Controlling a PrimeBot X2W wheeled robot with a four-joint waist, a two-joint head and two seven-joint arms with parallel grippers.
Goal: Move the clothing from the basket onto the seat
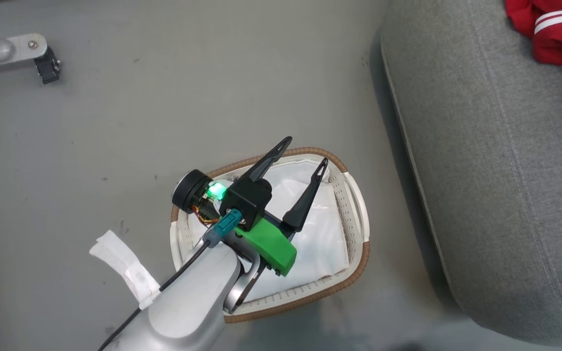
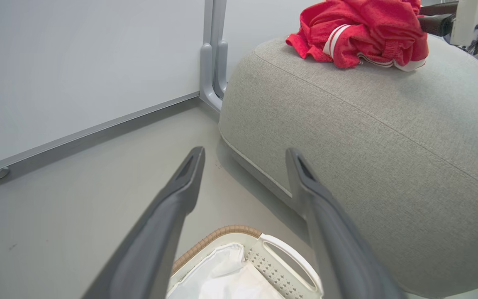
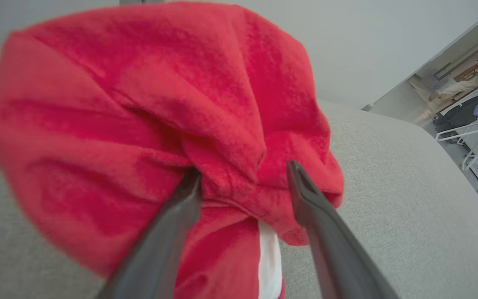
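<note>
The basket (image 1: 359, 219) stands on the grey floor, and inside it I see its white cloth liner (image 1: 320, 243). My left gripper (image 1: 305, 151) hangs over the basket, open with nothing between its fingers; in the left wrist view the left gripper (image 2: 245, 153) points past the basket (image 2: 280, 257) toward the seat (image 2: 367, 137). Red clothing (image 2: 363, 33) with white stripes lies heaped on the seat (image 1: 495, 170), at the top right corner of the head view as clothing (image 1: 554, 34). My right gripper (image 3: 244, 170) is spread open over the seat (image 3: 388, 187), with blurred clothing (image 3: 139, 124) bunched between its fingers.
The seat's rounded edge runs close to the basket's right side. A metal leg with a black foot (image 1: 22, 51) reaches in at the upper left. A white wall panel with a baseboard (image 2: 77, 137) and a metal post (image 2: 214, 62) stand behind the seat.
</note>
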